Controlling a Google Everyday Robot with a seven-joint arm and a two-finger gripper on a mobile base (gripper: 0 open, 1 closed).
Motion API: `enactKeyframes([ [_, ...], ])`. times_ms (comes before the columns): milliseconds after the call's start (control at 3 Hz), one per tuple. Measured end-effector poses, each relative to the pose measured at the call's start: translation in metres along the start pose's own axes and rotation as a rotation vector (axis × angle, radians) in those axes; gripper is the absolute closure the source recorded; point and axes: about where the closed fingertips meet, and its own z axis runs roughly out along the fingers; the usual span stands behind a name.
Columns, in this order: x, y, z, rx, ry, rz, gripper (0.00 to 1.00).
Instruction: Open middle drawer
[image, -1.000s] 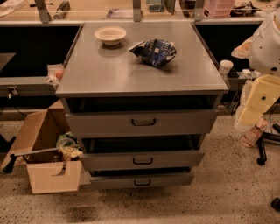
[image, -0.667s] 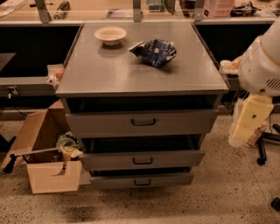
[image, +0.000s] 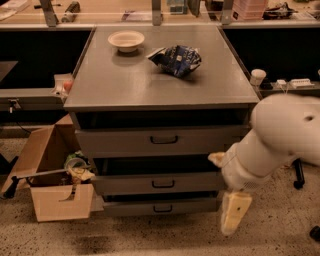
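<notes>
The grey metal cabinet (image: 160, 85) has three drawers, all slightly ajar. The middle drawer (image: 130, 184) has a medium-height front panel with a small dark loop handle (image: 163, 184) at its centre. It sits below the tallest top drawer (image: 120, 142) and above the thin bottom drawer (image: 130, 207). My white arm (image: 280, 140) reaches in from the right. My cream gripper (image: 234, 215) hangs downward at the cabinet's lower right corner, to the right of the middle drawer's handle and not touching it.
A white bowl (image: 126, 40) and a blue crumpled bag (image: 176, 60) lie on the cabinet top. An open cardboard box (image: 55, 185) with clutter stands on the floor at the left. Benches run behind. A chair base (image: 299, 180) is at the right.
My arm has swung from the far right edge leftward and down. The gripper now hangs by the cabinet's lower right corner. The drawers have not moved.
</notes>
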Motion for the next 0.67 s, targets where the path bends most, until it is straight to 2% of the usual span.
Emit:
enactKeyframes([
  [333,0.0099,0.0343,0.096,-0.155,-0.006,-0.001,0.0],
  [667,0.0099,0.0343,0.0961,-0.155,-0.006,-0.001,0.0],
])
